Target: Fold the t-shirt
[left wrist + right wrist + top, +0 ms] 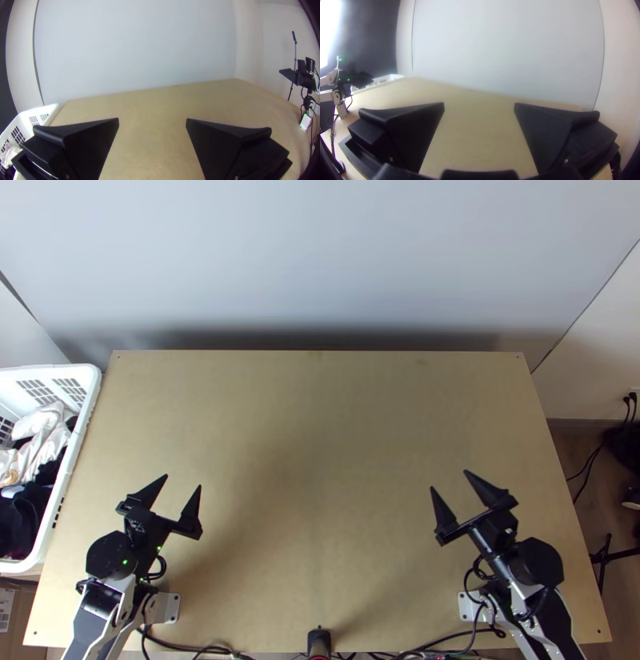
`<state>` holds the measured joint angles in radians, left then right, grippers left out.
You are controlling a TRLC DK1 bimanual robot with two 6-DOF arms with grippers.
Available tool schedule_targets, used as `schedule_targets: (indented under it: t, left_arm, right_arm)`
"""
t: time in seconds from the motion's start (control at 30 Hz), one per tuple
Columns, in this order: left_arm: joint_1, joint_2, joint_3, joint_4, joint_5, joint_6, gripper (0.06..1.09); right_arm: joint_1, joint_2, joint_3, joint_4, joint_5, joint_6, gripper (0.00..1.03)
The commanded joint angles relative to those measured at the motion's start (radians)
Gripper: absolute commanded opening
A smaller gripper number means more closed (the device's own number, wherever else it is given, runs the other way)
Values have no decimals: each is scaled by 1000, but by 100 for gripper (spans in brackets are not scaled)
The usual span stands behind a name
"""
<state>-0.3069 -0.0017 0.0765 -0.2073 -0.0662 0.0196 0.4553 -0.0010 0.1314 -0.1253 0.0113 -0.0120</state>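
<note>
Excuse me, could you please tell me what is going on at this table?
No cloth is being handled at this moment. The left pincer and right pincer are open and hold nothing, each over its own side of the wooden table. Bunched light and dark cloths lie in a white basket beside the table's left edge; I cannot tell whether the t-shirt is among them.

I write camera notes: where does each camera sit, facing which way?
Top view: high over light wooden table, near edge, facing steeply down; shows black left gripper and right gripper.
Left wrist view: on left wrist, facing pale wall; shows its fingers.
Right wrist view: on right wrist, likewise; shows its fingers.
Both wrist views share table, white plastic basket.
</note>
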Motion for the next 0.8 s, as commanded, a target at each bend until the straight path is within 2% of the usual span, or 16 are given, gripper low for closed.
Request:
schedule_targets:
  t: [0.0, 0.07, 0.13, 0.23, 0.27, 0.4, 0.47, 0.57, 0.67, 0.77]
  left_arm:
    - [0, 0, 0, 0, 0, 0, 104]
    - [0, 0, 0, 0, 0, 0, 104]
    - [0, 0, 0, 0, 0, 0, 104]
    - [0, 0, 0, 0, 0, 0, 104]
    - [0, 0, 0, 0, 0, 0, 104]
    - [-6, 0, 0, 0, 3, -35, 104]
    - [-23, 0, 0, -3, 12, -92, 104]
    - [-28, 0, 0, -3, 12, -92, 104]
    - [-28, 0, 0, -3, 12, -92, 104]
    - [-26, 0, 0, -3, 12, -93, 104]
  right_arm:
    - [-43, 72, 94, 26, 21, -5, 98]
    - [-50, 219, 175, 3, 44, -31, 98]
    - [-70, 438, 317, -97, 62, -32, 98]
    - [-89, 725, 536, -330, 62, 46, 98]
    - [-86, 769, 579, -359, 62, 70, 98]
    - [-89, 780, 648, -384, 62, 251, 98]
    - [-138, 785, 715, -479, 61, 273, 98]
    - [-234, 825, 775, -583, 61, 373, 98]
    - [-236, 901, 809, -678, 19, 328, 98]
    - [-236, 944, 843, -757, 19, 331, 98]
